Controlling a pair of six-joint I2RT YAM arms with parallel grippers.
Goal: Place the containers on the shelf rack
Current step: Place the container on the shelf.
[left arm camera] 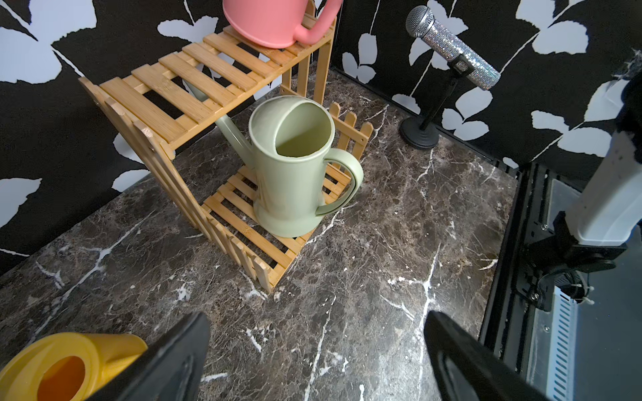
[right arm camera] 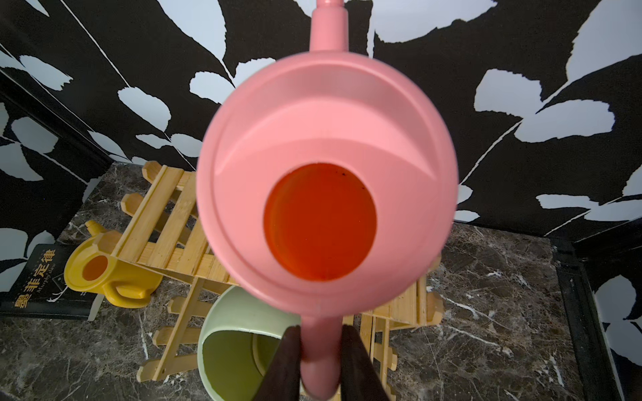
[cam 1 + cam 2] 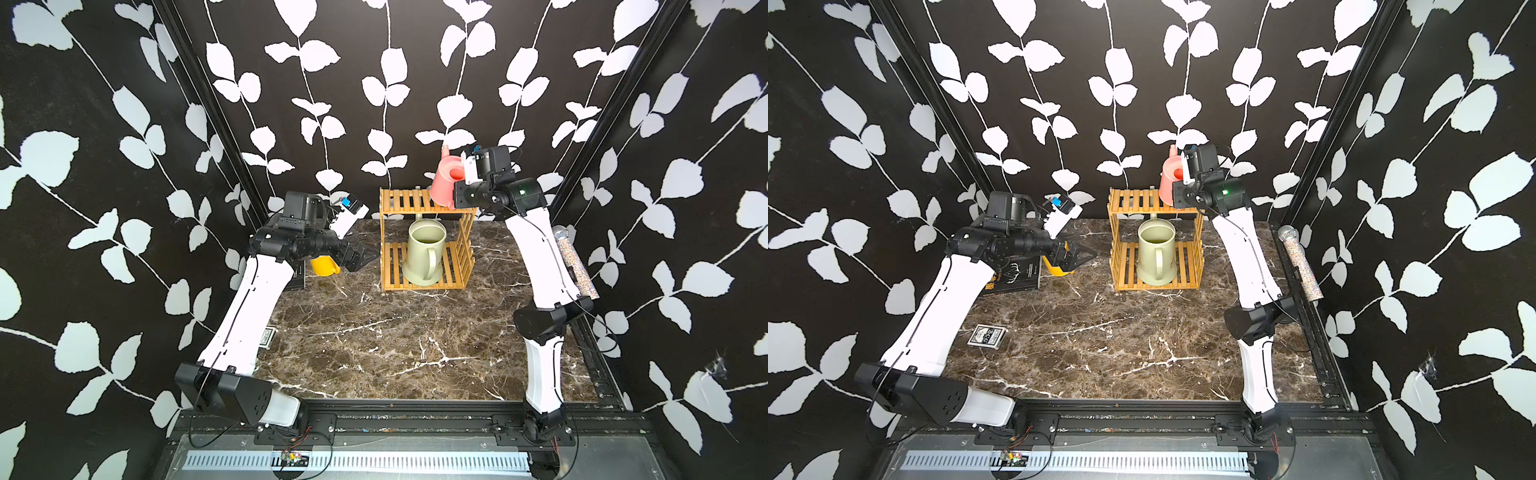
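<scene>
Right claw [image 2: 319, 333] grasps pink can [image 2: 323, 139] on shelf rack [image 1: 180, 86] top tier: seat base flat before release; left claw [image 1: 316, 314] spread, empty.

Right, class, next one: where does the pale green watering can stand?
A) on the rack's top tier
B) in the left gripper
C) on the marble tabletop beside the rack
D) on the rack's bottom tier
D: the green watering can stands upright on the lower slats of the shelf rack, beneath its top tier.
</scene>
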